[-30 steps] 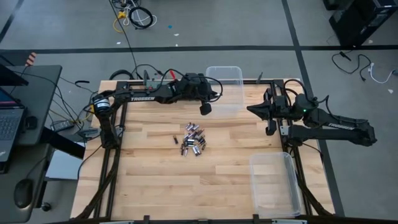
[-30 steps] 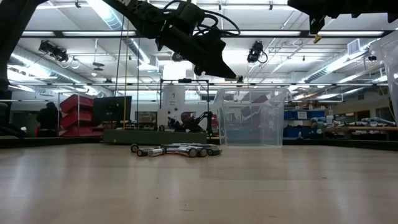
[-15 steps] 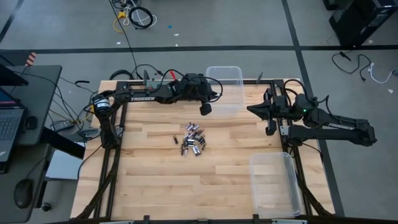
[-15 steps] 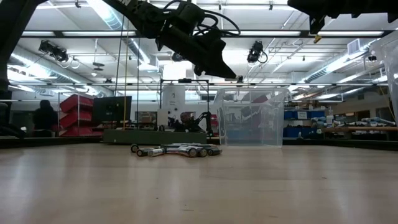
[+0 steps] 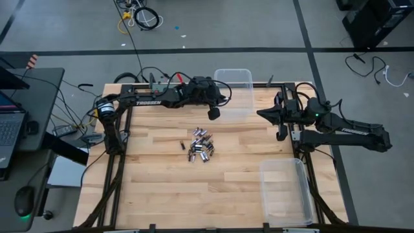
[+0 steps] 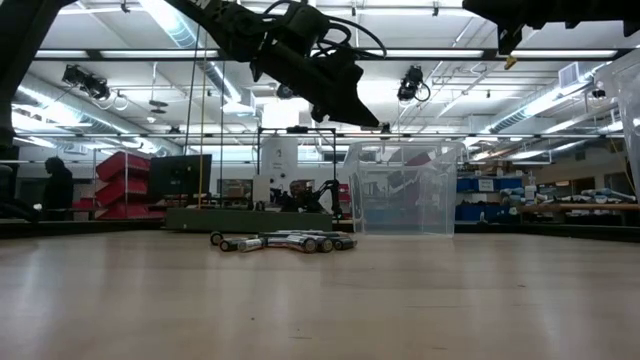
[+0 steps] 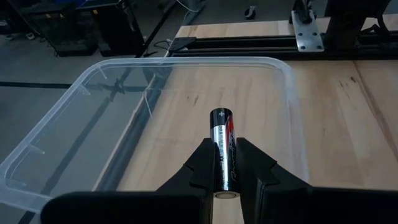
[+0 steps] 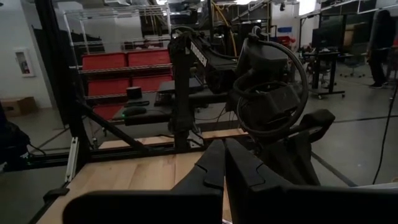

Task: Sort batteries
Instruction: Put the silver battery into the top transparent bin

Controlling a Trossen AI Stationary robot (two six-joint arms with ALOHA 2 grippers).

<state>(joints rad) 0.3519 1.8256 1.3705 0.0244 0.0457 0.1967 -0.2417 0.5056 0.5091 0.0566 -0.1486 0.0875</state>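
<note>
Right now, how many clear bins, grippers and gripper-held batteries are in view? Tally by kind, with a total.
Clear bins: 2, far bin, near bin
Grippers: 2, left gripper, right gripper
Held battery: 1
Total: 5

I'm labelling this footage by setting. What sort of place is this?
Most likely a robotics lab or workshop: red storage shelving behind, other equipment frames under strip lights, and cables on the concrete floor.
</note>
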